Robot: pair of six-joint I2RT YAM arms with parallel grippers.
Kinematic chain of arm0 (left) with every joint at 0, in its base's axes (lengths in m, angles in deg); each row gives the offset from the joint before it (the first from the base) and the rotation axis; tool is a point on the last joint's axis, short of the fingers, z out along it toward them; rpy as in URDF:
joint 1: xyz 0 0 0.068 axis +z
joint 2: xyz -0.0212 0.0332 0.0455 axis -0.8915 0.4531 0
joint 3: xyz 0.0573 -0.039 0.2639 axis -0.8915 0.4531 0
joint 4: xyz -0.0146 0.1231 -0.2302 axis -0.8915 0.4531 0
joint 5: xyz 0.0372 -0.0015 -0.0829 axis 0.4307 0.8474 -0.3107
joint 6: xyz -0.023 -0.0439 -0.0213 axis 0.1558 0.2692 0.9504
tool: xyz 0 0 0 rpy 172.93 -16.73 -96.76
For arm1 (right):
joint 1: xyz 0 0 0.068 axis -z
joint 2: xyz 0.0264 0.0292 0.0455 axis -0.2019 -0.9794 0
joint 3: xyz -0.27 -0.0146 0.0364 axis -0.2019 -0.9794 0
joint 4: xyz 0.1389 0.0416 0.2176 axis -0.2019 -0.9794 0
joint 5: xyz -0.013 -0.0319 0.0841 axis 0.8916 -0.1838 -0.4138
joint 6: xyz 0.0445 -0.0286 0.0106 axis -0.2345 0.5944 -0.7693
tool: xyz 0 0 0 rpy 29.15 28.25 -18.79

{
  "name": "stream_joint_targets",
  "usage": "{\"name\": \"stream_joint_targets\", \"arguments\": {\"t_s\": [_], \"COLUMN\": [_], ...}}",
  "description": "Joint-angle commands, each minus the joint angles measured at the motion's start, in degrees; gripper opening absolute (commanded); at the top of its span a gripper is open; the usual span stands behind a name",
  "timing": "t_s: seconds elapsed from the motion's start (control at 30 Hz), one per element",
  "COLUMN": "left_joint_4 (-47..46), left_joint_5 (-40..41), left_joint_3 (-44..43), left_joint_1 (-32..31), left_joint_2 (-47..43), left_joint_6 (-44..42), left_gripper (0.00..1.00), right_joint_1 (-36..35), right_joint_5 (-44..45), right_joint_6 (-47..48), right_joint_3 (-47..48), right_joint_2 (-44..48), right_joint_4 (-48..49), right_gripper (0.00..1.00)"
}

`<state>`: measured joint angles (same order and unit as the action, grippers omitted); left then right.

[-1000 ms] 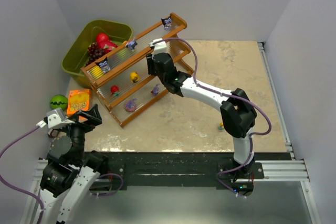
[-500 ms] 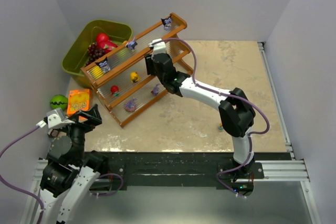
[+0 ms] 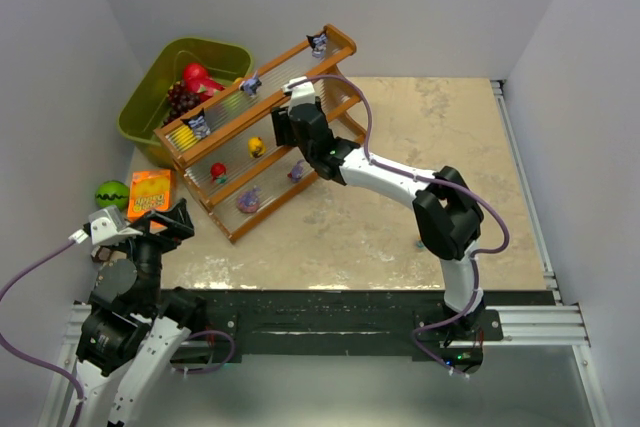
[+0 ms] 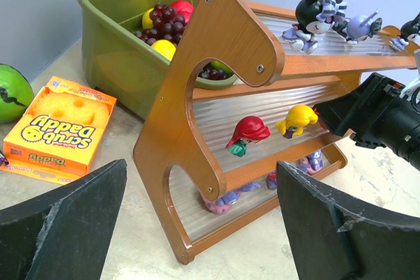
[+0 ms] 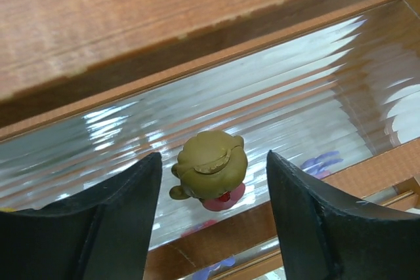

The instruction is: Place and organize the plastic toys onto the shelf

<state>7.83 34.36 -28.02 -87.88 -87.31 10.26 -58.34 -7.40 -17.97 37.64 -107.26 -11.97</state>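
Note:
The shelf (image 3: pixel 170 142) stands slanted at the back left, its wooden end (image 4: pixel 197 96) facing my left gripper. Three dark toys (image 3: pixel 250 84) sit on the top tier. A yellow toy (image 3: pixel 257 146) and a red-haired toy (image 4: pixel 248 132) are on the middle tier, and purple-pink ones (image 3: pixel 249 199) on the bottom. My right gripper (image 5: pixel 211 162) hovers open over the middle tier. An olive toy (image 5: pixel 210 165) stands on the ribbed plastic between its fingers, with a gap on each side. My left gripper (image 4: pixel 202 175) is open and holds nothing, high over the table's near left.
An olive-green bin (image 3: pixel 150 87) with red fruit and grapes sits behind the shelf. A green striped ball (image 3: pixel 112 193) and an orange sponge box (image 3: pixel 150 192) lie left of the shelf. A small figure (image 3: pixel 420 242) peeks out beside the right arm's elbow.
The right arm has shifted slightly left along the shelf and its jaws have spread apart from the olive toy. The left arm has not moved.

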Motion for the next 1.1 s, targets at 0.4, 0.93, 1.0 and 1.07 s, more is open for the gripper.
{"name": "stream_joint_targets", "arguments": {"t_s": [0.4, 0.93, 1.0, 1.07], "left_joint_4": [-1.7, -1.2, -1.3, -1.4], "left_joint_5": [0.9, 1.1, 1.1, 1.1], "left_joint_3": [0.2, 0.2, 0.2, 0.2], "left_joint_1": [0.2, 0.2, 0.2, 0.2], "left_joint_2": [-4.6, -5.3, -5.3, -5.4], "left_joint_6": [0.8, 1.2, 1.2, 1.2], "left_gripper": [1.0, 1.0, 1.0, 1.0], "right_joint_1": [0.1, 0.3, 1.3, 4.0], "right_joint_5": [-1.3, 11.4, 16.2, 17.3], "right_joint_6": [-0.6, -15.7, -19.6, -23.2], "right_joint_3": [-3.1, -33.7, -39.3, -43.5], "right_joint_2": [8.6, 34.7, 38.1, 39.6], "right_joint_4": [2.4, -2.0, -3.0, -5.6], "right_gripper": [0.79, 0.71, 0.68, 0.66]}}
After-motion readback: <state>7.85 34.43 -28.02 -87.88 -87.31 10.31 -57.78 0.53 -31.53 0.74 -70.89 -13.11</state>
